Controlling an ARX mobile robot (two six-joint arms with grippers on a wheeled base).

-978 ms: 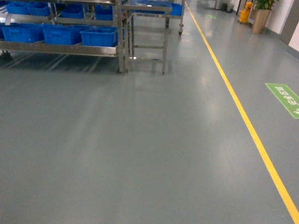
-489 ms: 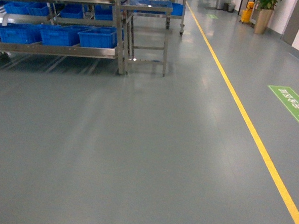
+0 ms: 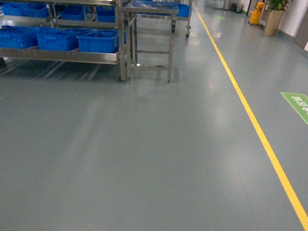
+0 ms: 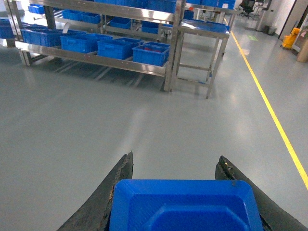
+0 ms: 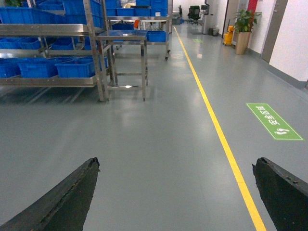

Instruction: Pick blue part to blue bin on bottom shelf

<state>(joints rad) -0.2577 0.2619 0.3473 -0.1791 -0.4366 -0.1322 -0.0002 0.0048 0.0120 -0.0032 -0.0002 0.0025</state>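
- I see blue bins (image 3: 98, 40) lining the bottom shelf (image 3: 55, 55) of a steel rack.
- A small steel table (image 3: 150, 10) stands just right of that rack.
- Farther right, a yellow floor line (image 3: 248, 116) passes.

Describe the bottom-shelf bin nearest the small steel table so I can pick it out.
Find the stainless-steel rack left of the yellow floor line. On its bottom shelf, a row of blue bins runs along the front rail. Yours is the end bin beside the rack's corner post, the only one showing something red inside.

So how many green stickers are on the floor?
2: one green rectangular floor sticker right of the yellow line, another far down the aisle. More may be hidden.
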